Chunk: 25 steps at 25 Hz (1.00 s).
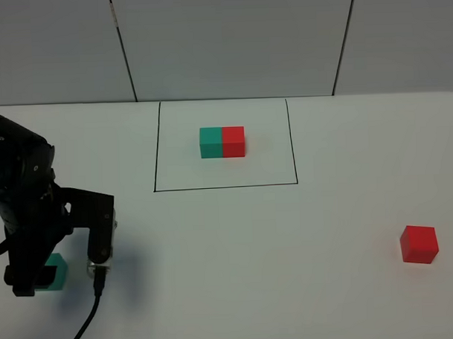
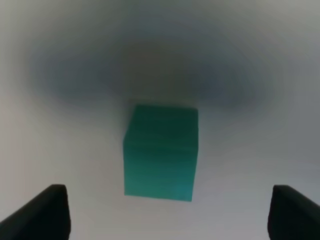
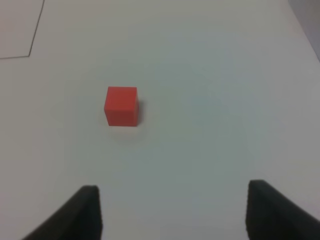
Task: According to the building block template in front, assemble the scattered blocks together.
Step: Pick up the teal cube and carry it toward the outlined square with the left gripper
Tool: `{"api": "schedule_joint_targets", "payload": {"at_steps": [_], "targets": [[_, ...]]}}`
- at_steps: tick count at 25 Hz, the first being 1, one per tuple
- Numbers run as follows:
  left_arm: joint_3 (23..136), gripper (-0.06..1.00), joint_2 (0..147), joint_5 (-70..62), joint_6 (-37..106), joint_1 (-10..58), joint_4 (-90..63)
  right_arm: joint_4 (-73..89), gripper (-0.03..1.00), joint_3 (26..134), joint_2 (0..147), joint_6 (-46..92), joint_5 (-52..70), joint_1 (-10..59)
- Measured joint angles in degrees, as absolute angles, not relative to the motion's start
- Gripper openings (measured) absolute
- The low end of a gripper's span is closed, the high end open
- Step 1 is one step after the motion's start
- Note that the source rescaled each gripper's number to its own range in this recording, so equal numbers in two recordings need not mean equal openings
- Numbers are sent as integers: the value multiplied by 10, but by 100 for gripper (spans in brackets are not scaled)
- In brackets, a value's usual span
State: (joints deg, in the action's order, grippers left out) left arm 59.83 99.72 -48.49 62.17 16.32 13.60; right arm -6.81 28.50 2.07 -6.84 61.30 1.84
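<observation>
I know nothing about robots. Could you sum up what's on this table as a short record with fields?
template: teal-and-red pair, joined, inside a drawn black rectangle
teal cube: loose, left side of the table
red cube: loose, right side, alone
left end effector: open, teal cube just ahead, not gripped
right end effector: open, red cube further ahead, untouched
assembly: loose cubes not yet joined

**My three views**

The high camera looks down across the worktop (image 1: 290, 286) toward its far edge. My left wrist camera hangs close over the teal cube (image 2: 160, 152), which the high view shares near the left edge. My right wrist camera sees the red cube (image 3: 121, 106) from farther off.
</observation>
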Motion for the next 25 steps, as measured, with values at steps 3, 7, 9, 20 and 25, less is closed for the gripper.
{"api": "schedule_joint_targets", "payload": {"at_steps": [3,7,9,20,25], "targets": [[597,86,997,-469,635,120,112,-68,57,285,21,-68,613,18],[597,86,997,-466,718,68,34,-68,57,285,21,-68,613,18],[597,86,997,-467,782,60,-13,-68,57,285,21,-68,613,18],[597,86,1016,-450,858,48,-27,-68,57,285,21,-68,613,18],[597,86,1047,-450,858,48,-5,-68,57,285,21,-68,613,18]]}}
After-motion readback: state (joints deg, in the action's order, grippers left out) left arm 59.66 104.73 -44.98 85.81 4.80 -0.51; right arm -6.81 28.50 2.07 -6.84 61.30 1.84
